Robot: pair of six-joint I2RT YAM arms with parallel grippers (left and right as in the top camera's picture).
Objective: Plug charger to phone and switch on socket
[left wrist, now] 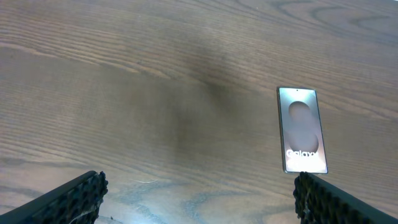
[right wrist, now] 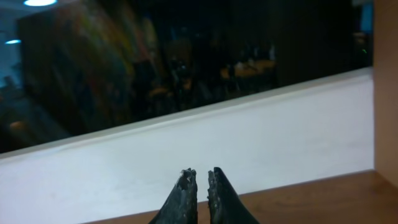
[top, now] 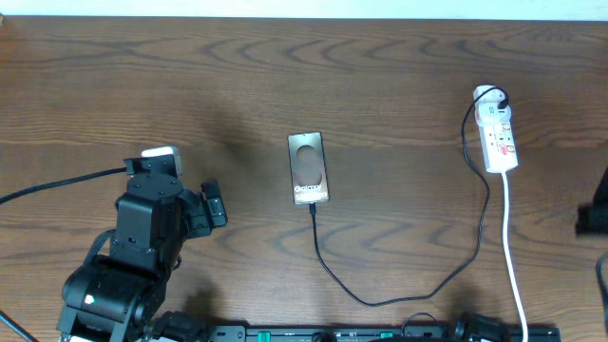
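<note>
The small flat silver-grey glossy phone (top: 309, 168) lies face up near the middle of the brown wood-grain surface (top: 190, 76), its white "Galaxy" lettering at the end nearest the robot. The long thin black charger cable (top: 316, 245) meets that near short edge. From there it loops toward the front edge of the surface and climbs back on the right to the narrow white power strip (top: 498, 133). Whether the tip is fully seated in the phone is too small to tell. The strip sits well apart from the phone at the far right, with red marks on its face. Its thicker white cord (top: 513, 256) trails toward the front.

The left pincer (left wrist: 200, 186) is spread wide over bare wood, holding nothing. Its ribbed black fingers (left wrist: 74, 198) frame the view, and the phone lies just ahead of the right-hand finger.

The right arm barely shows at the overhead view's right edge. The right pincer (right wrist: 202, 180) is pressed almost together, only a sliver of gap, and it is empty. It points at a white wall and a dark window.
</note>
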